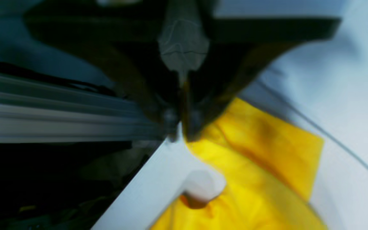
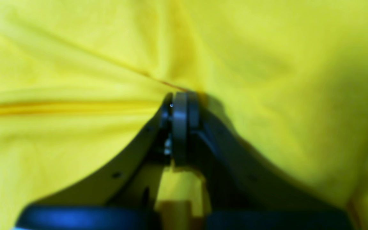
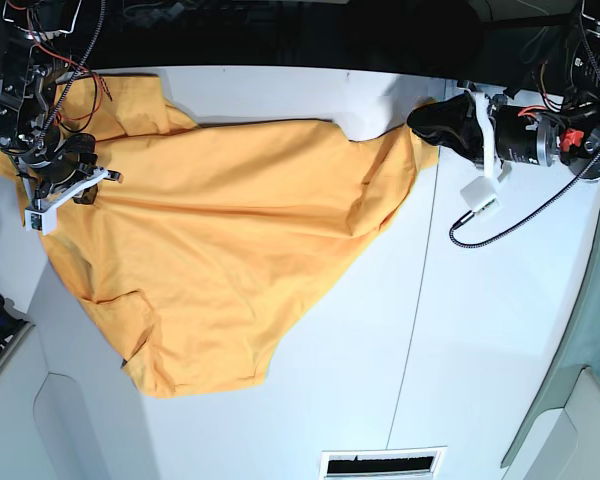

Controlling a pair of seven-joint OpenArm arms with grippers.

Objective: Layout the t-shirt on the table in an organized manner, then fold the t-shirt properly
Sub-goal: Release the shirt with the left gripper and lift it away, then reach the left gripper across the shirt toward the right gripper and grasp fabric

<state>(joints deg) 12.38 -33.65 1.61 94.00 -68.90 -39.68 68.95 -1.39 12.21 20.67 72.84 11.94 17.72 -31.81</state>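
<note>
The orange-yellow t-shirt [image 3: 230,200] lies spread and wrinkled over the left half of the white table [image 3: 480,330], held by my right gripper. My left gripper [image 3: 422,125] is slightly open at the shirt's far right corner near the table's back edge. In the left wrist view its tips [image 1: 180,129] are at the yellow cloth [image 1: 254,159], well above the table [image 1: 158,185]. My right gripper [image 3: 55,185] is shut on the shirt's left part. In the right wrist view the closed tips [image 2: 180,99] bunch the fabric [image 2: 75,64], with folds radiating from them. The black print is not visible.
A white connector box [image 3: 478,195] with a black cable hangs from the left arm over the table. A thin dark seam [image 3: 410,330] runs front to back. A vent slot [image 3: 380,463] sits at the front edge. The table's edge [image 1: 129,188] drops to darkness beside the left gripper.
</note>
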